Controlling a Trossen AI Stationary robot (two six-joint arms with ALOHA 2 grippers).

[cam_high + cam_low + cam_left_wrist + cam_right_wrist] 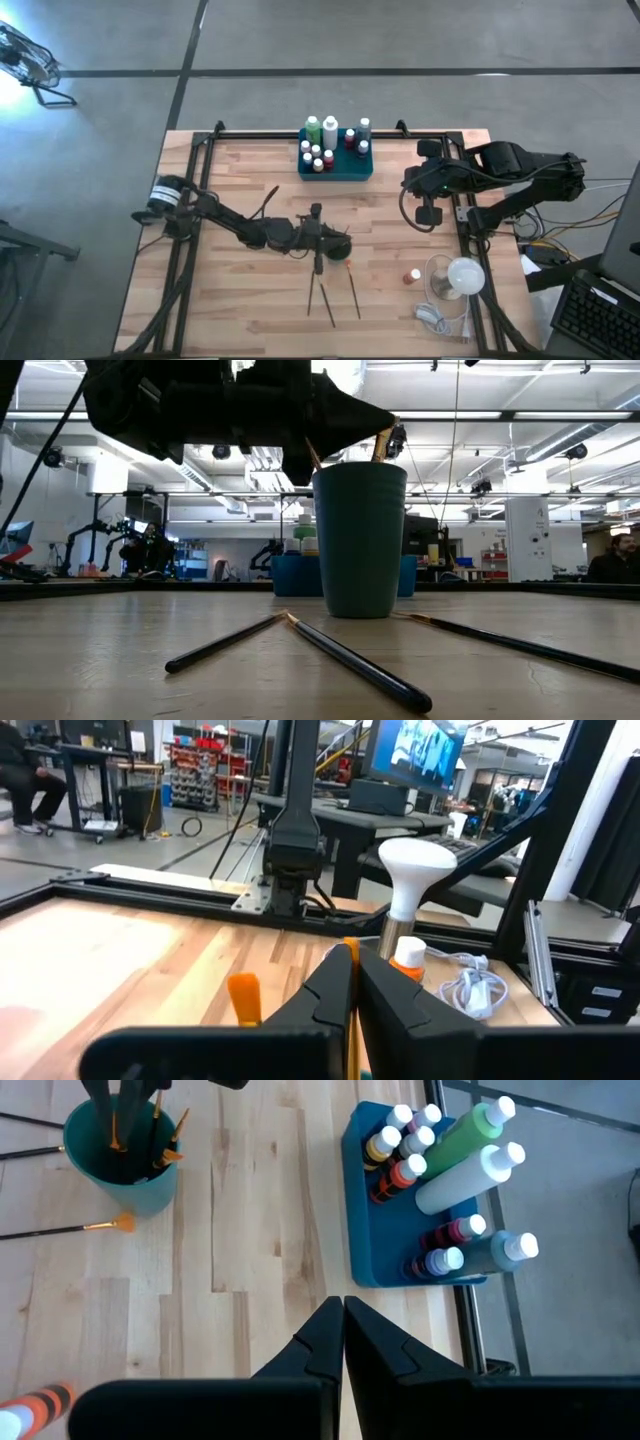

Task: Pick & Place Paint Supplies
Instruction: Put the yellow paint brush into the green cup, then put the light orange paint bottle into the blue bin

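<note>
Nearest the table's front edge, three loose paintbrushes (331, 296) lie flat on the wood, their long axes running roughly front to back: the two left ones meet at their far tips in a narrow V, while the third (354, 289) lies just to their right, apart from them. Just behind those tips stands the cup (124, 1158), upright, with several brushes standing in it bristles up, handles leaning against the rim. The left gripper (318, 262) hangs over the cup, fingers pressed together on the thin orange bristle end of a paintbrush (349, 982) that stands nearly upright between them. A small orange bottle (412, 276) sits alone to the right. Farther back the tray (366, 1230) holds the upright white-capped bottles (330, 134), packed closely. The right gripper (342, 1316) waits at the right side, fingers pressed together, holding nothing
</note>
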